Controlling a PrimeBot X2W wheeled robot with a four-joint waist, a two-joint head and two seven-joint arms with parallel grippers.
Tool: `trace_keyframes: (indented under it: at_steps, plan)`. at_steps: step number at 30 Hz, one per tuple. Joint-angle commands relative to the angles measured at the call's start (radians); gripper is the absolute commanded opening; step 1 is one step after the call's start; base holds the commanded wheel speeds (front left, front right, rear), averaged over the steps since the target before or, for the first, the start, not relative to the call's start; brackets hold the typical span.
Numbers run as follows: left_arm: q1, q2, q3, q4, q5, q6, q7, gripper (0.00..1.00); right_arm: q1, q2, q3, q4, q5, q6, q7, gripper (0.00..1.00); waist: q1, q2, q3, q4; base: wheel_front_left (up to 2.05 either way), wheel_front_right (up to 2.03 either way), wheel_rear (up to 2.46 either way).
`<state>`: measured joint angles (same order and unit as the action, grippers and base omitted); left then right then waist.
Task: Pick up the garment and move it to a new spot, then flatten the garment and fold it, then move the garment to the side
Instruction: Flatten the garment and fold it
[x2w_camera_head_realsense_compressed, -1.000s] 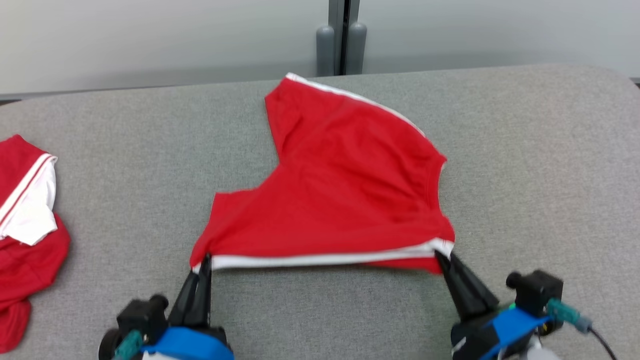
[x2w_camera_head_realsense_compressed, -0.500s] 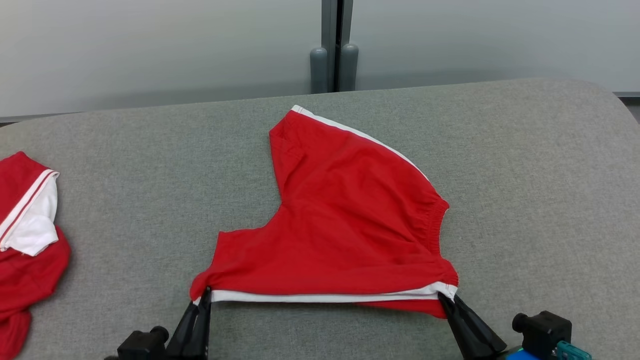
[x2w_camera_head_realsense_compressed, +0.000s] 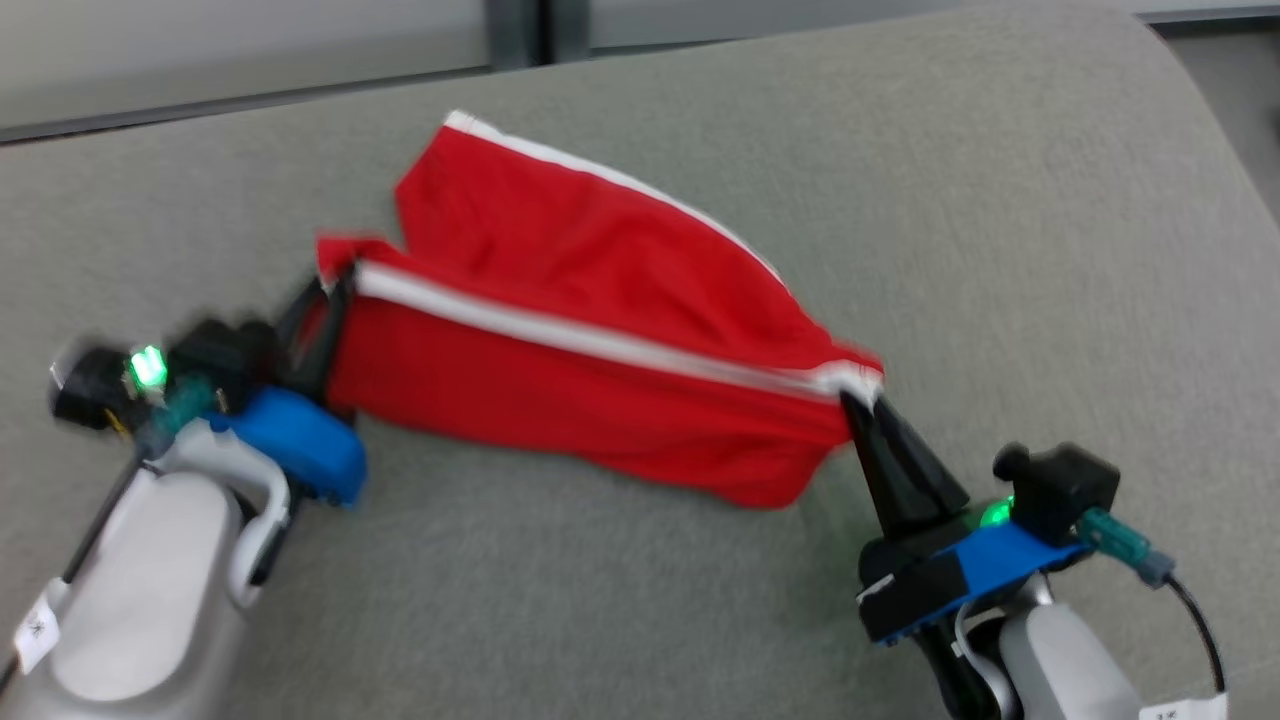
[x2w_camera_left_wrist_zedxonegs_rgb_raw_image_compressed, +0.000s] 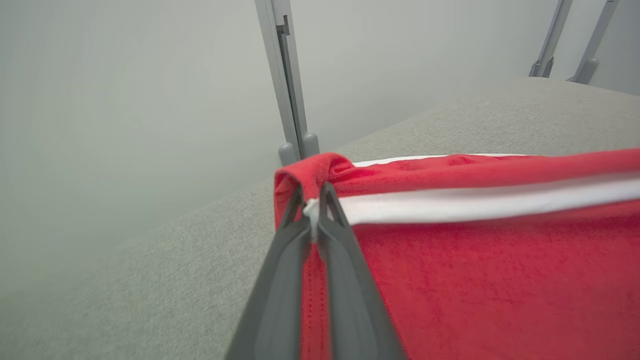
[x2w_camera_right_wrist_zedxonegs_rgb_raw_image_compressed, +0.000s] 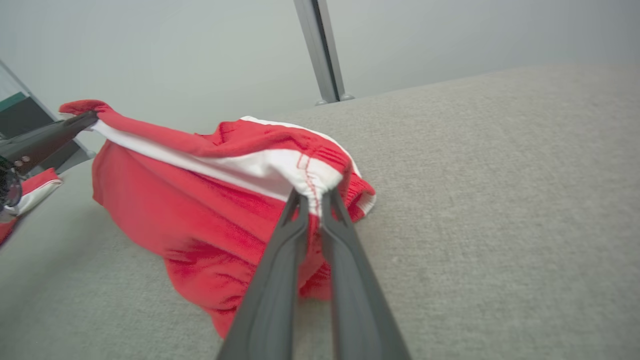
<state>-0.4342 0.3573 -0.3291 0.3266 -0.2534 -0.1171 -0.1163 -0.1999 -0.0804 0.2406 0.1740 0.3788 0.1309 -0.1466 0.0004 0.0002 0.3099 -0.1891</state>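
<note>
Left gripper (x2w_camera_head_realsense_compressed: 338, 280) and right gripper (x2w_camera_head_realsense_compressed: 858, 402), 2 in all, each pinch tight 1 end of the white band (x2w_camera_head_realsense_compressed: 600, 340) of 1 red garment (x2w_camera_head_realsense_compressed: 560, 400) over 1 table (x2w_camera_head_realsense_compressed: 1000, 250), 1 other garment (x2w_camera_right_wrist_zedxonegs_rgb_raw_image_compressed: 37, 179) apart

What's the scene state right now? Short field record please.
item: red garment with a white stripe, partly lifted
left: left tool shut on garment, at one end of the striped edge
right: right tool shut on garment, at the other end
cloth state: striped edge stretched between both tools, the rest sagging to the grey surface
nearby: another red-and-white cloth lying apart, at the edge of the right wrist view
stage: not flat; mid-move or mid-fold, cannot tell which
</note>
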Motion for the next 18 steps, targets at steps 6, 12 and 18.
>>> trace_keyframes:
  at_steps: [6, 12, 18]
  plan:
    - [-0.252, 0.116, -0.062, 0.086, 0.008, -0.011, 0.097, 0.00, -0.202, 0.026, 0.038, 0.135, 0.013, -0.001, -0.058, 0.00, -0.0004, -0.0002, 0.111, -0.104, 0.00, 0.00, 0.00]
    - [-0.422, 0.201, -0.166, 0.169, -0.052, -0.012, 0.130, 0.00, -0.350, 0.026, 0.140, 0.247, 0.146, -0.001, -0.104, 0.00, -0.0004, -0.0002, 0.176, -0.170, 0.00, 0.00, 0.00]
    - [-0.544, 0.244, -0.288, 0.297, -0.126, -0.011, 0.129, 0.00, -0.464, 0.026, 0.227, 0.320, 0.251, -0.001, -0.120, 0.21, -0.0004, -0.0002, 0.213, -0.196, 0.00, 0.00, 0.00]
